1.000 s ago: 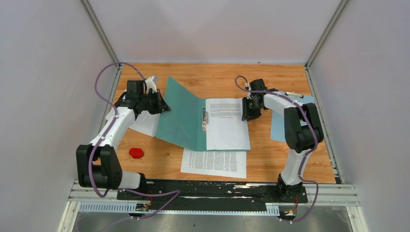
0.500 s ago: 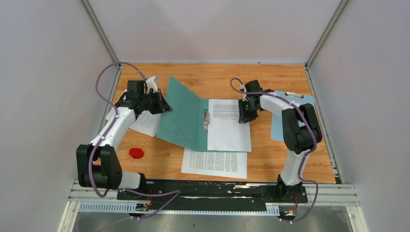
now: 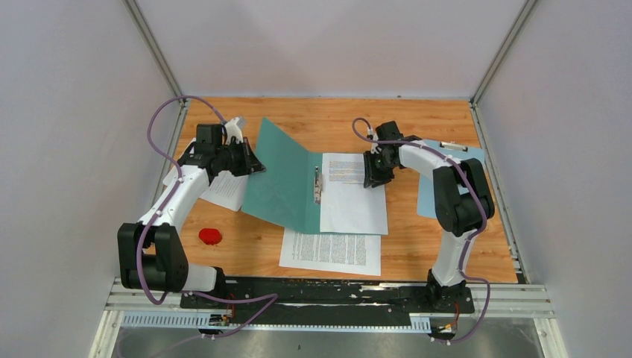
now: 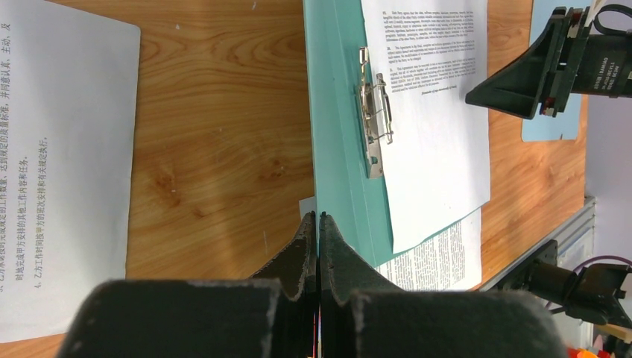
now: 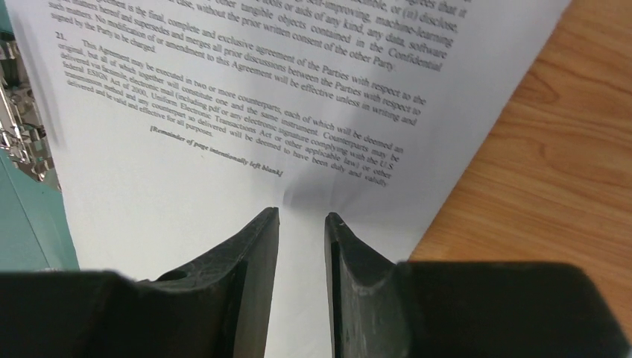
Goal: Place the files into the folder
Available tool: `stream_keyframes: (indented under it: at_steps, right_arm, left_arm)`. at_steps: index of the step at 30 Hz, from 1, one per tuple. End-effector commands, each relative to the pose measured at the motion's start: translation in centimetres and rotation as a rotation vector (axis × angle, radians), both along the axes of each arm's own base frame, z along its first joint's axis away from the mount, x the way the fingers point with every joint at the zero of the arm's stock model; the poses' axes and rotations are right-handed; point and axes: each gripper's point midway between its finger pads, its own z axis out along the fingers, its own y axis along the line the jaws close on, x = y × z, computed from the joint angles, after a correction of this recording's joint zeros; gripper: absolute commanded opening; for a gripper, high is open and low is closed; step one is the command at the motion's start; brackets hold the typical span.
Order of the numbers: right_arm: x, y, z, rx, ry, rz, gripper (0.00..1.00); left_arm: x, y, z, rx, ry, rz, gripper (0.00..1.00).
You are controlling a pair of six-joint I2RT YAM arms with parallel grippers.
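Observation:
The teal folder (image 3: 279, 183) lies open mid-table, its left cover tilted up. My left gripper (image 3: 253, 168) is shut on that cover's outer edge, and the left wrist view shows the teal edge pinched between its tips (image 4: 319, 218). One file (image 3: 350, 201) lies on the right cover beside the metal fastener (image 4: 373, 127). My right gripper (image 3: 370, 179) stands on this sheet's right part, jaws a little apart (image 5: 302, 216), with the paper faintly creased just ahead of the tips. A second file (image 3: 330, 250) lies in front of the folder. A third (image 3: 227, 192) lies under the left arm.
A light blue clipboard (image 3: 440, 183) lies at the right, partly under the right arm. A small red object (image 3: 210, 236) sits at front left. Bare wood (image 5: 551, 171) shows right of the sheet. Grey walls close in the table's left, right and far sides.
My right gripper has slid left from the sheet's right edge onto the sheet, toward the spine. The left gripper and the raised cover have not moved.

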Motion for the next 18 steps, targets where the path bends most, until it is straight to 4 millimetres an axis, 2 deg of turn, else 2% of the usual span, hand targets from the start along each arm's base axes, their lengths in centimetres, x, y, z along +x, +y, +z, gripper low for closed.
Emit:
stream_keyframes:
  at_steps: [1, 11, 18]
  right_arm:
    - [1.5, 2.4, 0.3, 0.060, -0.044, 0.041, 0.31]
    - [1.1, 4.0, -0.4, 0.072, -0.030, 0.064, 0.31]
    - [0.9, 4.0, -0.4, 0.066, -0.026, 0.052, 0.31]
  left_arm:
    - [-0.2, -0.4, 0.8, -0.006, -0.042, -0.029, 0.00]
    - [-0.2, -0.5, 0.9, -0.011, -0.045, -0.031, 0.00]
    - [-0.2, -0.5, 1.0, -0.011, -0.046, -0.031, 0.00]
